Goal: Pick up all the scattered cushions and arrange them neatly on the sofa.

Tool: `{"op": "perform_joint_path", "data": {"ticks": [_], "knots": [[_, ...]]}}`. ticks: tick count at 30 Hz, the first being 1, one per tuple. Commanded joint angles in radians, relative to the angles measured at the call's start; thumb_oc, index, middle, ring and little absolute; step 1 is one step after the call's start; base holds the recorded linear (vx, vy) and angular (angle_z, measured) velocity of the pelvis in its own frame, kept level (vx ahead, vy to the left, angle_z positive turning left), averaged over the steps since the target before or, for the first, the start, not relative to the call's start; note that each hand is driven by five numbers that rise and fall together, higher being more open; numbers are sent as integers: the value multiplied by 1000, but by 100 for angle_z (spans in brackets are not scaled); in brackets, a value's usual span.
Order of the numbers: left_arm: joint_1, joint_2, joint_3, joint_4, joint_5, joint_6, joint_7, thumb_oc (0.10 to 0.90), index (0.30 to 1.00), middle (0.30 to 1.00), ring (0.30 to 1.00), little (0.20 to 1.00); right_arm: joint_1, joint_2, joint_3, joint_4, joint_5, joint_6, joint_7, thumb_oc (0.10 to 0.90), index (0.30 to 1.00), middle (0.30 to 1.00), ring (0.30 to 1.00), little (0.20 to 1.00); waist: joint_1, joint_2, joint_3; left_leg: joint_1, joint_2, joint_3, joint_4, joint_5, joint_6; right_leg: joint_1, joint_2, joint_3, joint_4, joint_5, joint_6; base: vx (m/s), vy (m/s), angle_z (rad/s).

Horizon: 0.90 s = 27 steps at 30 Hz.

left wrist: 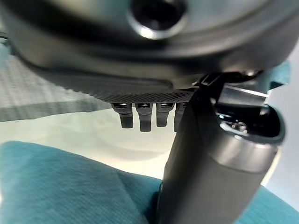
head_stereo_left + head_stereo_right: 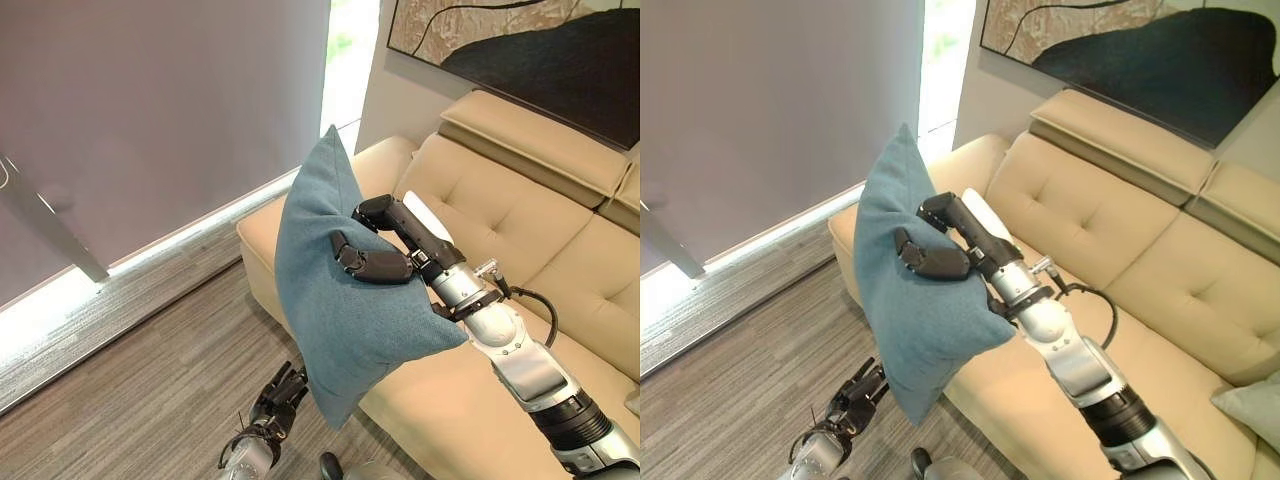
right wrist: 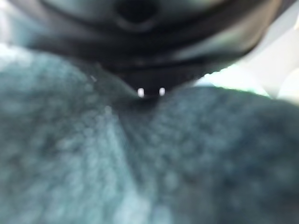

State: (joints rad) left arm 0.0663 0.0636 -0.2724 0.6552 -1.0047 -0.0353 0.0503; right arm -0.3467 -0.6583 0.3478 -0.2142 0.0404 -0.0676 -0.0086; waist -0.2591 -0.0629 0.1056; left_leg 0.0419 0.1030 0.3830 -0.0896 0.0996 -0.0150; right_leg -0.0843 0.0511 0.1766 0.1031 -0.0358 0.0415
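A teal cushion [image 2: 320, 300] hangs in the air over the left end of the beige sofa [image 2: 520, 240]. My right hand [image 2: 385, 250] is shut on it, thumb pressed on the near face and fingers wrapped over the edge behind. Up close the teal cloth [image 3: 140, 163] bunches against that hand's palm. My left hand [image 2: 280, 390] hangs low over the floor beneath the cushion, open and holding nothing; its fingers [image 1: 142, 116] show relaxed, with teal cloth [image 1: 56, 186] past them. A grey-green cushion [image 2: 1250, 405] lies on the sofa seat at the right.
A dark painting [image 2: 540, 50] hangs above the sofa back. A grey blind [image 2: 150, 110] covers the window at the left, with a slanted metal leg [image 2: 50, 230] before it. Grey wood floor [image 2: 150, 370] runs in front of the sofa.
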Motion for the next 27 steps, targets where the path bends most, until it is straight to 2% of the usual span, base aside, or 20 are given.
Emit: {"op": "perform_joint_path", "data": {"ticks": [1,9,10,11,12,20,27], "knots": [[-32,-31,-96,38,3,24,-74,800,900,900,900,900,-251,170,-167,-249,120,-194,-183,400,300,300,300,300,12,-65,-115,70,-3,-44,31,-193,-23,-6,-79,-65,-76,37,96,1,3,7],[-141,-44,-233,-29,24,20,-119,800,900,900,900,900,-285,220,-137,-238,120,-197,-187,400,300,300,300,300,-8,-63,-107,74,-4,-44,32,-199,-20,-2,-80,-62,-74,35,98,0,1,1],[-154,-44,-250,-50,15,17,-126,579,568,568,568,568,-290,226,-135,-235,118,-198,-188,400,300,300,300,300,-11,-61,-106,74,-5,-44,32,-199,-20,-2,-79,-61,-75,35,98,0,0,0],[-166,-43,-270,-72,6,18,-134,467,401,401,401,401,-295,235,-132,-231,117,-199,-189,400,300,300,300,300,-13,-60,-107,71,-5,-40,32,-195,-21,-6,-79,-58,-76,40,97,0,0,0],[-178,-44,-281,-93,-6,14,-140,400,300,300,300,300,-299,241,-129,-227,116,-199,-189,400,300,300,300,300,-16,-58,-106,71,-6,-39,31,-194,-21,-7,-79,-57,-76,41,98,0,0,0],[-220,-29,-341,-204,-46,5,-178,400,300,300,300,300,-302,262,-124,-211,93,-197,-177,400,300,300,300,300,-27,-46,-105,71,-4,-33,33,-195,-21,-11,-79,-52,-79,45,98,-3,-6,-6],[-202,-8,-326,-221,-22,4,-189,400,300,300,300,300,-255,255,-151,-215,65,-195,-162,400,300,300,300,300,-19,-37,-106,67,-1,-40,39,-191,-26,-7,-79,-61,-83,41,93,-4,-21,-2]]}}
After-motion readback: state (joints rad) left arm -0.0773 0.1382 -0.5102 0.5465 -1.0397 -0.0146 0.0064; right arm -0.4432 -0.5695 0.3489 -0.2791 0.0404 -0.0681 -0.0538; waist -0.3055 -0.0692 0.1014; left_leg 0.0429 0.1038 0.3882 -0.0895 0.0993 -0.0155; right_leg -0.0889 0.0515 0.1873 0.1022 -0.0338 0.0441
